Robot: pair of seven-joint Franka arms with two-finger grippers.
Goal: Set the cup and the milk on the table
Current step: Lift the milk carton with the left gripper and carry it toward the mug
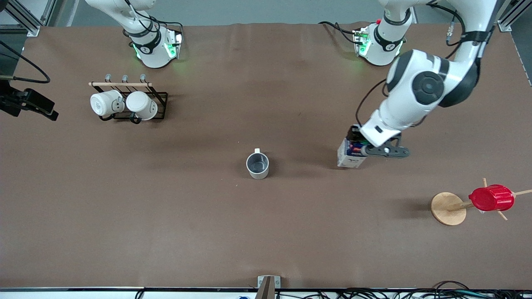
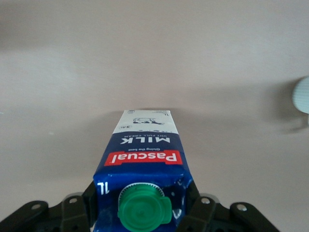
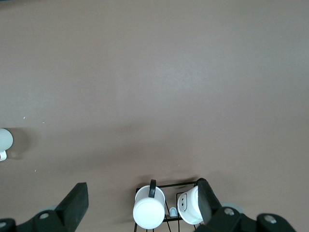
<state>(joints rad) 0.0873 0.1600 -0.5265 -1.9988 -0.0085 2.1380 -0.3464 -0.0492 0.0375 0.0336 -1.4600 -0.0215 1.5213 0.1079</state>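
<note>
Cream-white mug [image 1: 257, 165] is placed on brown table [image 1: 166, 216]; dark-blue milk carton [image 1: 351, 153] is held by left gripper [image 1: 360, 148]; right gripper [image 3: 140, 205], wide open, waits.

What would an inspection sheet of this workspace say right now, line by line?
Surface: brown table, bare.
Job's things: cup upright mid-table; milk beside it toward the left arm's end, base above the table.
Clutter: rack with two white mugs; wooden stand bearing a red cup.
Grippers: left gripper shut on the milk; right gripper open over the rack, waiting.
Cables: bundle along the table's near edge.
Surroundings: camera at the right arm's end.
</note>
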